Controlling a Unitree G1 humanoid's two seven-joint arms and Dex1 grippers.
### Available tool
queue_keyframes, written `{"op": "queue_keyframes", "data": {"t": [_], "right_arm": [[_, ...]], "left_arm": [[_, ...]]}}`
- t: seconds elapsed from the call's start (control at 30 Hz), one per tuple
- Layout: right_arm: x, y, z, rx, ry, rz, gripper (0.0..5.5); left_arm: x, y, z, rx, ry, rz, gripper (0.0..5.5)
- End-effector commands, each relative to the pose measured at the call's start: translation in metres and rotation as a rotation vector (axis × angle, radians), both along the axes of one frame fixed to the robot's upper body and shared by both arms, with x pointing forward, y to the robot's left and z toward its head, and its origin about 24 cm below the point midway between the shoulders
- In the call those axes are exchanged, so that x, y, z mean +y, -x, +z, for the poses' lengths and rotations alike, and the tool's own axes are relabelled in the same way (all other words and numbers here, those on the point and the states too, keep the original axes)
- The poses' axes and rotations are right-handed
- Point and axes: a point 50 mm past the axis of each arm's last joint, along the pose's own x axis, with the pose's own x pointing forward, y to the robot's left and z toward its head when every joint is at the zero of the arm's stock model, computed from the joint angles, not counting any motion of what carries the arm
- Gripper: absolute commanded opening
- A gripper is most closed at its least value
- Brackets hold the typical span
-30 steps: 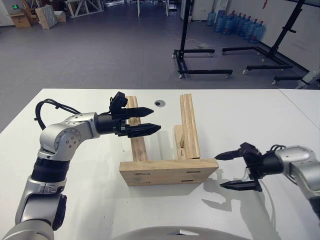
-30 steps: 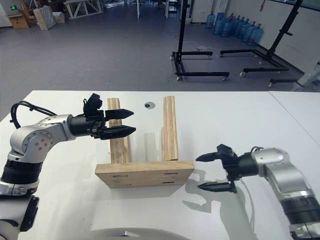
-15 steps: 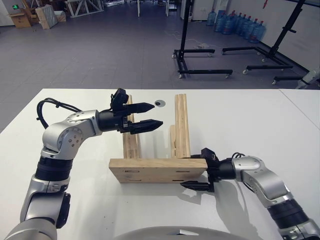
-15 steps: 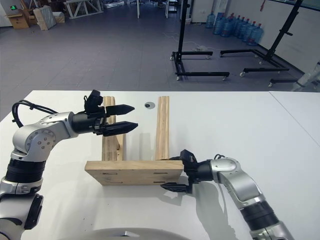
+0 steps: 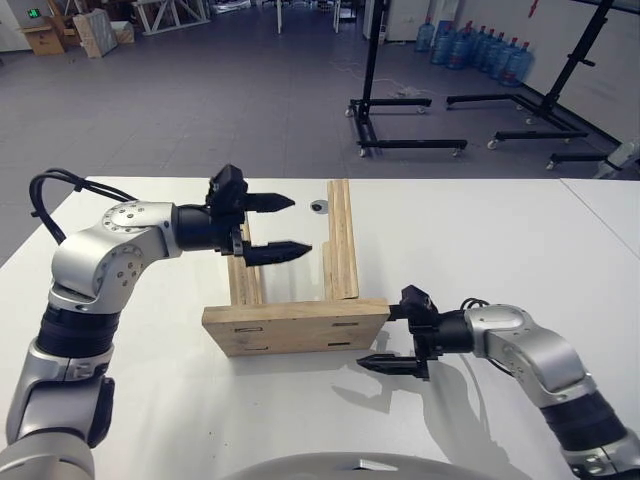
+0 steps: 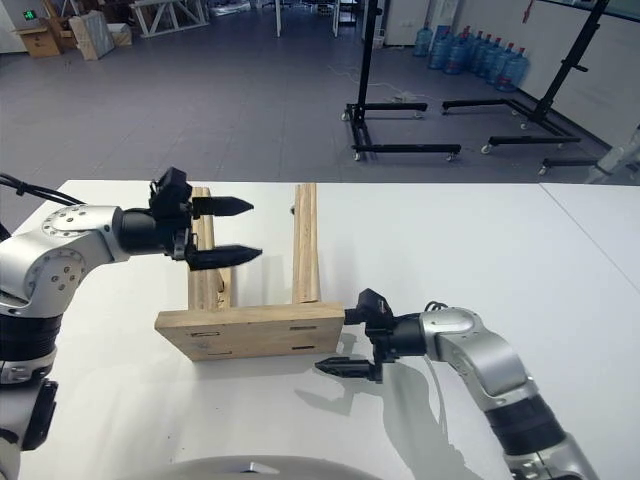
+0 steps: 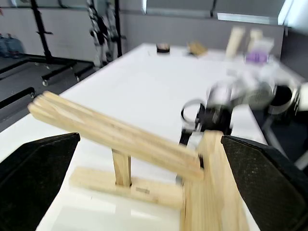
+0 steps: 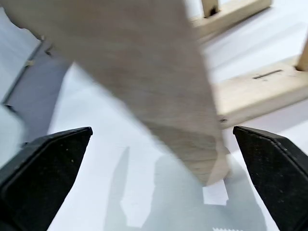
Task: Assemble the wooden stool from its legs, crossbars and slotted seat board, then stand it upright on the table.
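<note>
The stool (image 5: 338, 240) is pale wood (dark slots mark its seat board (image 5: 295, 326)); the table (image 5: 500, 230) is white; left gripper (image 5: 300, 225) and right gripper (image 5: 377, 337) are black.

A white table (image 5: 480, 230) carries the wooden stool (image 5: 295, 327) lying on its side near the middle, seat board toward the near edge, 4 legs pointing at the far edge. A small round fitting (image 5: 318, 206) sits by that edge.
</note>
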Motion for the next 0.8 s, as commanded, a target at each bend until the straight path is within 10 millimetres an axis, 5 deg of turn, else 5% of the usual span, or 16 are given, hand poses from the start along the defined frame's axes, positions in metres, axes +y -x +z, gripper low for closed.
{"op": "queue_keyframes", "data": {"t": [0.03, 0.23, 0.47, 0.8], "right_arm": [[-0.014, -0.013, 0.031, -0.068, -0.040, -0.021, 5.40], [-0.050, -0.073, 0.066, -0.201, -0.048, -0.236, 5.40], [-0.057, -0.122, 0.054, -0.301, 0.125, -0.459, 5.40], [-0.005, -0.167, 0.014, -0.487, 0.200, -0.579, 5.40]], "left_arm": [[-0.012, 0.003, 0.006, -0.101, -0.118, -0.103, 5.39], [-0.022, 0.011, 0.015, -0.055, -0.157, -0.323, 5.39], [-0.025, 0.007, 0.008, -0.057, -0.307, -0.329, 5.39], [-0.036, 0.010, -0.020, -0.087, -0.461, -0.303, 5.39]]}}
